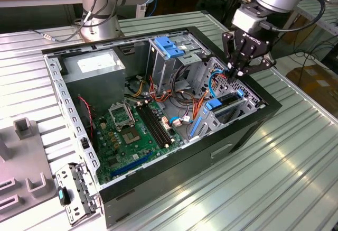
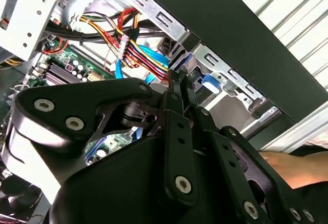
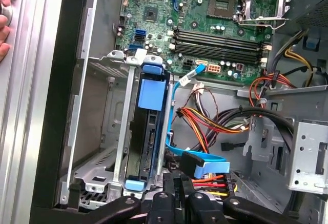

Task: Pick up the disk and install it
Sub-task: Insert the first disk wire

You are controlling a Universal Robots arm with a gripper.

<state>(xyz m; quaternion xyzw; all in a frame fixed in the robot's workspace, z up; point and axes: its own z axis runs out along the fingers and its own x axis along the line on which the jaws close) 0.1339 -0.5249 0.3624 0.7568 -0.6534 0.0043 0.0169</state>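
Disk sits edge-on in its bay, orange/blue cables crowding alongside; jaws clenched w/ something between.

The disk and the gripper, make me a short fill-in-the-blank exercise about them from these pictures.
1. The disk sits in the drive cage on its ____-coloured carrier rail.
2. The gripper hangs over the open computer ____.
3. Near the disk in the first wrist view, the flat data cable is ____.
4. In the exterior view, the motherboard inside is ____.

Missing words: blue; case; blue; green
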